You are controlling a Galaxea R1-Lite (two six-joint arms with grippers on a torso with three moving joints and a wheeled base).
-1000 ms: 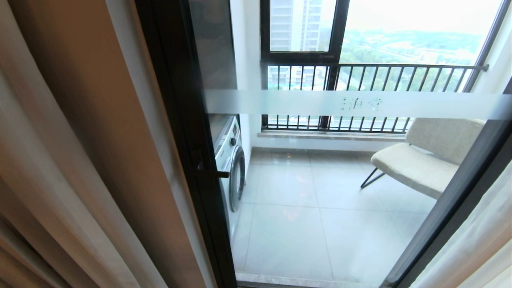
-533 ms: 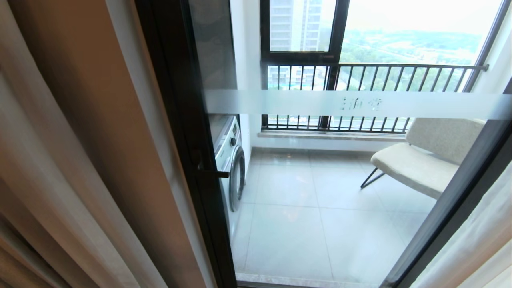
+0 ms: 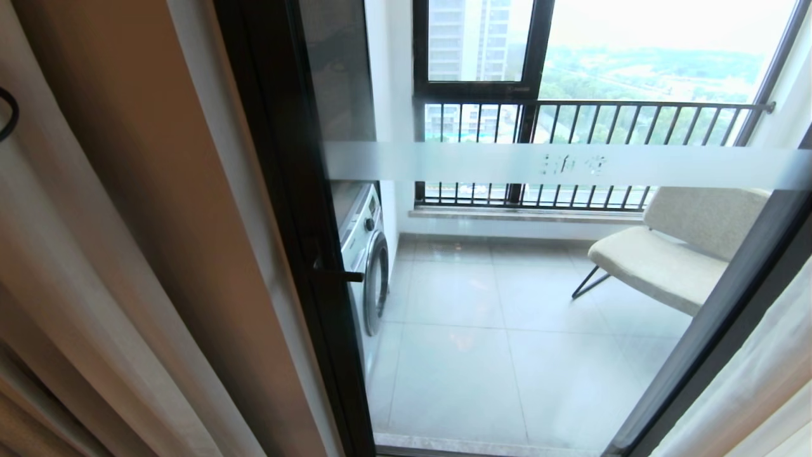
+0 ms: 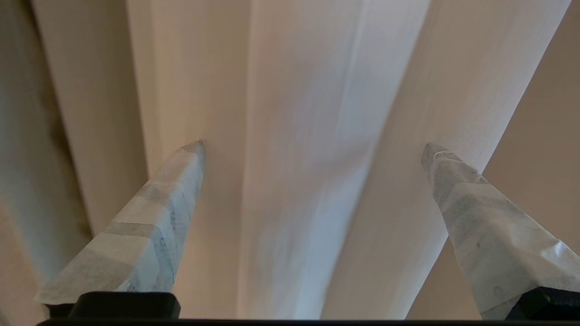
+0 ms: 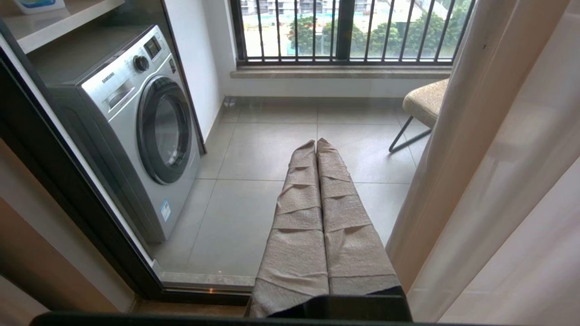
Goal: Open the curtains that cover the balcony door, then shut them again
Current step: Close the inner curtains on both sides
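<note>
Now the curtains point(image 3: 114, 266) stand drawn apart, and the balcony door point(image 3: 507, 285) fills the head view from about ten o'clock round to four o'clock, its glass uncovered between black frames and crossed by a frosted white band. One beige panel with its sheer hangs gathered along the nine o'clock side; a second panel point(image 3: 761, 387) hangs at four to five o'clock. By that lay, the opening half of the task looks done and the closing half is about to start.

Through the glass a washing machine point(image 5: 136, 131) sits at ten o'clock in the right wrist view, and a chair point(image 3: 672, 254) at three o'clock in the head view.

The relation that counts: in the left wrist view the left gripper point(image 4: 312, 147) has its taped fingers point(image 4: 149, 226) spread wide, empty, and a pale sheer fold point(image 4: 312, 136) of the left panel lies dead ahead at twelve o'clock between them, its pleats running lengthwise away from the wrist. I cannot tell whether the fingertips touch the cloth. The left arm is plainly the nearer one to this panel.

The right gripper point(image 5: 316, 145) is pressed shut on nothing, parked facing the glass, with the right panel at three o'clock beside it.

For room, the whole uncovered door width toward three o'clock in the head view is free for dragging the fabric across; the door handle point(image 3: 339, 274) on the left frame juts out and could snag the hem.
</note>
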